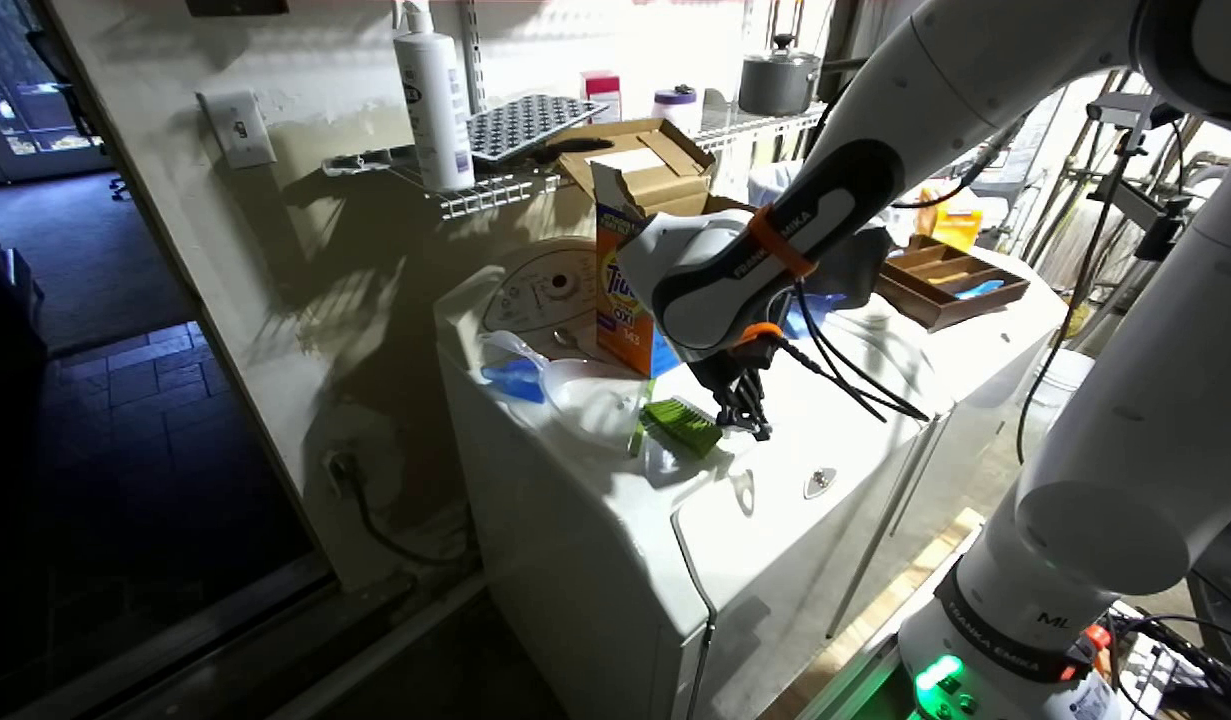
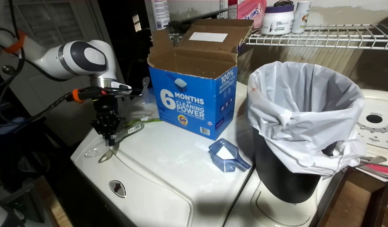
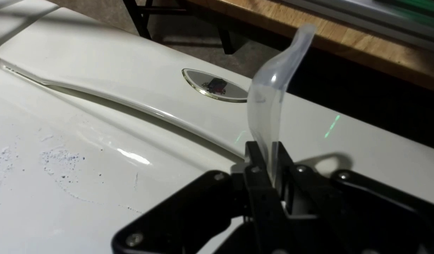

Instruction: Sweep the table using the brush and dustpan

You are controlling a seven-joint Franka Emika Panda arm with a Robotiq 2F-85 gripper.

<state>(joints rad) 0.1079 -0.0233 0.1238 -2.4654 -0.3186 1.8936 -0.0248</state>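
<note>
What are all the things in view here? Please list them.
table: one, white, in the middle
brush: one, green and clear, in the gripper
dustpan: one, translucent, on the table
powder: scattered patches, whitish, on the table
box: one, orange and blue, on the table
scoop: one, blue, near the box
unidentified item: one, blue, by the dustpan
bin: one, black, white-lined, near the box
tray: one, brown, beside the bin
wire shelf: one, white, on the wall
bottle: one, white, wire shelf
pot: one, grey, wire shelf
tub: one, white, wire shelf
Some background things are too small to name.
arm: one, white, above the table
gripper: one, black, shut on the brush
</note>
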